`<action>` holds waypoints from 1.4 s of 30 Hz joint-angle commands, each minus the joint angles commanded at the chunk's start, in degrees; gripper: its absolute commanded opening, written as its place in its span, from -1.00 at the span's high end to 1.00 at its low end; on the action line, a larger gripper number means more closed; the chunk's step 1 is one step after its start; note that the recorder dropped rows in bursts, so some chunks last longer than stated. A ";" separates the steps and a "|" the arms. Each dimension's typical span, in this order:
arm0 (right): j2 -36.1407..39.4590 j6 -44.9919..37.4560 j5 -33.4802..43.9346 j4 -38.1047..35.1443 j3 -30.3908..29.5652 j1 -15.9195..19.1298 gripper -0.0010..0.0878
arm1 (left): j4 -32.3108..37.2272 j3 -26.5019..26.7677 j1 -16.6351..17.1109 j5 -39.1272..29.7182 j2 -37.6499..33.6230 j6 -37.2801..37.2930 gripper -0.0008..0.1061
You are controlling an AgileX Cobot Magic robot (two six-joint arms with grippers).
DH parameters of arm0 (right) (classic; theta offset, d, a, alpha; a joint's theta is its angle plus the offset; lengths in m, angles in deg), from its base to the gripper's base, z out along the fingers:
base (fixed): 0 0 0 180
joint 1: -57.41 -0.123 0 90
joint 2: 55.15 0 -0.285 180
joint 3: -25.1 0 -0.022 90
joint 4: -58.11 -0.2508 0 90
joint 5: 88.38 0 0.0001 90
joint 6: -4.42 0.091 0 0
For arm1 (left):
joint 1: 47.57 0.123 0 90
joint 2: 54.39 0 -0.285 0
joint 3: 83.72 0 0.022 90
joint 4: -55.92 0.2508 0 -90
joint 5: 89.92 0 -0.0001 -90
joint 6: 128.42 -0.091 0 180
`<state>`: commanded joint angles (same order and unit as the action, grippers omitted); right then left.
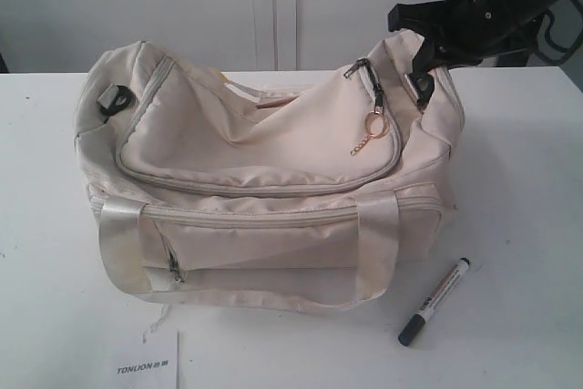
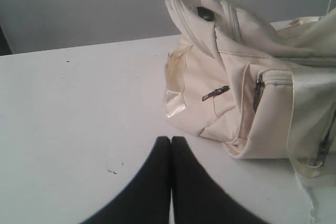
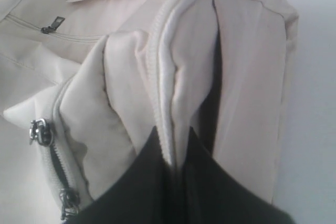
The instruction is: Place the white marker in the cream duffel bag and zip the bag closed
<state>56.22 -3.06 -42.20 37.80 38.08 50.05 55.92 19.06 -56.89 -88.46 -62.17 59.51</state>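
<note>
Right gripper [image 3: 172, 148] is pinching a fold of the cream duffel bag [image 1: 273, 161] at its far-right end, likely bracing it. The left gripper [image 2: 170, 148] is sitting closed. On the counter [image 1: 519, 179], the white marker [image 1: 435, 301] is lying near-right. Next comes unzipping.

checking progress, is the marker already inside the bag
No, the white marker lies on the table beside the cream duffel bag, outside it.

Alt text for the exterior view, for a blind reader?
A cream duffel bag sits on a white table, the right gripper pinching one end. A white marker lies on the table beside the bag, untouched.
</note>
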 joint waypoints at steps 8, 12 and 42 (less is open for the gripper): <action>0.00 0.00 -0.34 -0.21 0.00 0.00 0.98 | 0.00 0.00 0.00 1.44 0.00 3.87 0.99; 0.00 0.00 -0.45 -0.21 0.00 0.00 0.98 | 0.00 1.61 0.00 1.32 0.00 5.35 0.99; 0.00 0.00 -1.67 -0.21 0.00 0.00 0.98 | 0.50 30.30 0.00 -20.71 -21.96 -5.62 0.99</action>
<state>56.22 -3.06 -43.88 37.59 38.08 50.05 56.42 49.37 -56.89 -109.17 -84.13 53.89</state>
